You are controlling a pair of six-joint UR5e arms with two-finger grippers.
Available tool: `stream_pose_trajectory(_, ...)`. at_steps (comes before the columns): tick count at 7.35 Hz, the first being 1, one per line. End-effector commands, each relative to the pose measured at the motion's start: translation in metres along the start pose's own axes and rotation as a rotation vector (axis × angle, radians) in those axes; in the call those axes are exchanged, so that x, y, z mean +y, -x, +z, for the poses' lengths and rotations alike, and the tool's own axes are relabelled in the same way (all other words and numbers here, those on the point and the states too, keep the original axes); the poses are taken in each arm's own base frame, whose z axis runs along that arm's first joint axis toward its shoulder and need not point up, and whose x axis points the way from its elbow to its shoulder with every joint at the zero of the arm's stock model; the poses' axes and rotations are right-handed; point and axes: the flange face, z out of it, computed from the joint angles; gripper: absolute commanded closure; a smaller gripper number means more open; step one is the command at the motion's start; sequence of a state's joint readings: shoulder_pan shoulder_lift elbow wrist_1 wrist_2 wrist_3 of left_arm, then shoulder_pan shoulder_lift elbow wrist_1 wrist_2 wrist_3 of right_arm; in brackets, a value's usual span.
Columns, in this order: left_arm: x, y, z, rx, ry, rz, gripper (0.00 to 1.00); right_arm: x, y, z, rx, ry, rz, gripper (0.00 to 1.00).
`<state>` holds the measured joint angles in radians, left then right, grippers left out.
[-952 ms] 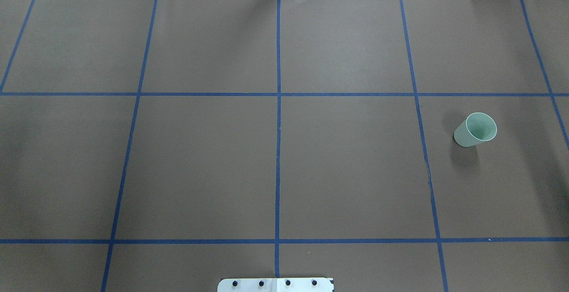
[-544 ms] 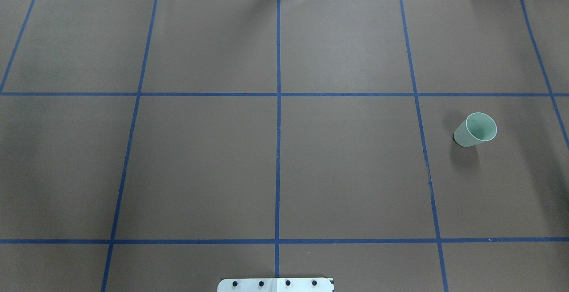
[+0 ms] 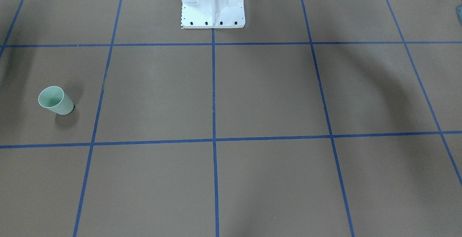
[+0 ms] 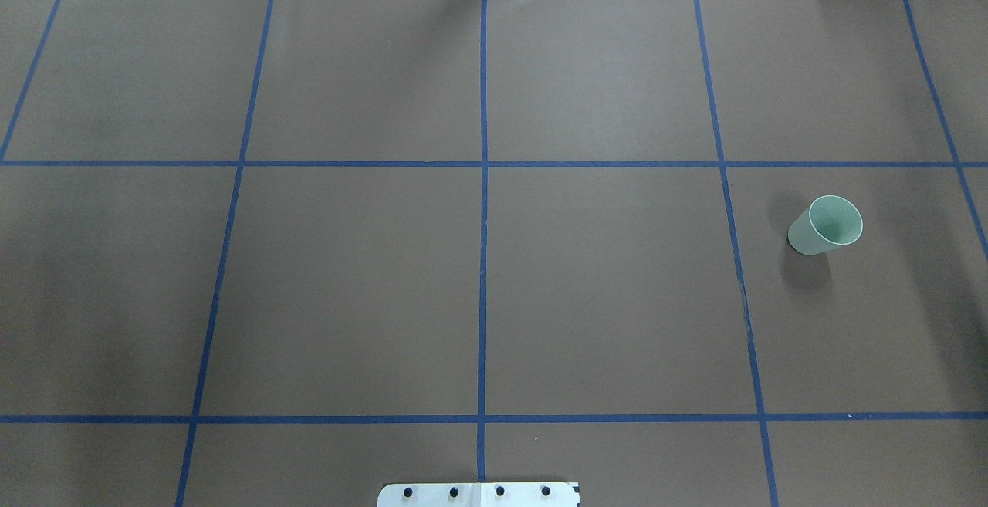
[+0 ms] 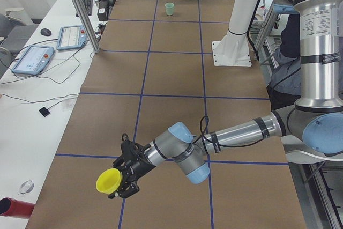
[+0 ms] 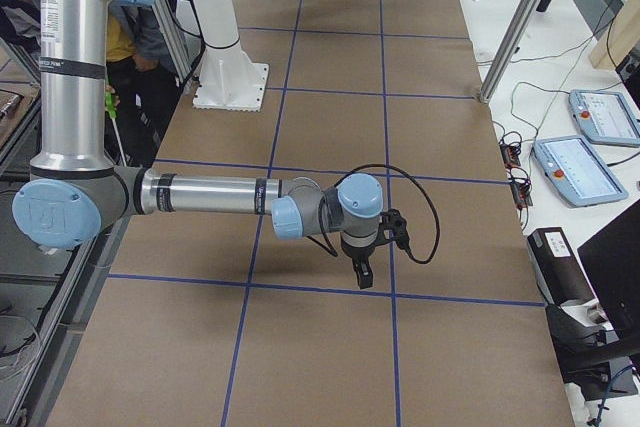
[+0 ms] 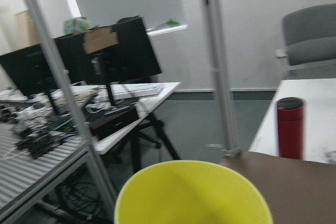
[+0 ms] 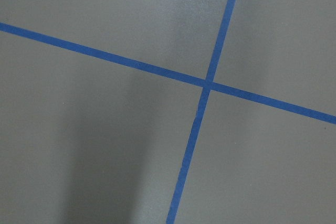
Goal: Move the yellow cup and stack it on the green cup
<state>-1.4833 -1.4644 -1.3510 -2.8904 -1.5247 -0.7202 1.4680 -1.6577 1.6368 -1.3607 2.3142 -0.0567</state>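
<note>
The yellow cup (image 5: 109, 182) is held on its side in the air by my left gripper (image 5: 126, 178), over the table's left end, mouth pointing away from the arm. Its rim fills the bottom of the left wrist view (image 7: 194, 195); no fingers show there. The green cup (image 4: 824, 225) stands upright and alone at the table's right side; it also shows in the front view (image 3: 56, 100) and far off in the left side view (image 5: 170, 9). My right gripper (image 6: 361, 275) points down over a tape crossing (image 8: 206, 84); I cannot tell whether it is open.
The brown table cover (image 4: 602, 299) carries a grid of blue tape lines. The white robot base (image 3: 213, 4) stands at the near-middle edge. A red bottle (image 7: 290, 127) stands on a white side table beyond the far edge, with tablets (image 5: 32, 59) much farther right.
</note>
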Motion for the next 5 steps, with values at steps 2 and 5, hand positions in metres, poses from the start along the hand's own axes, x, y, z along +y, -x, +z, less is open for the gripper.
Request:
stream_pose_trajectory(2,-0.099,-0.130,-0.049,0.480,-0.060,0.058,1.00,0.005,-0.002,0.002,-0.001,0.006,0.006,0.01)
stream_pose_trajectory(5,-0.118,-0.255,-0.114,0.950,-0.052,0.213,1.00,0.003,0.001,-0.001,-0.002,-0.001,-0.001,0.01)
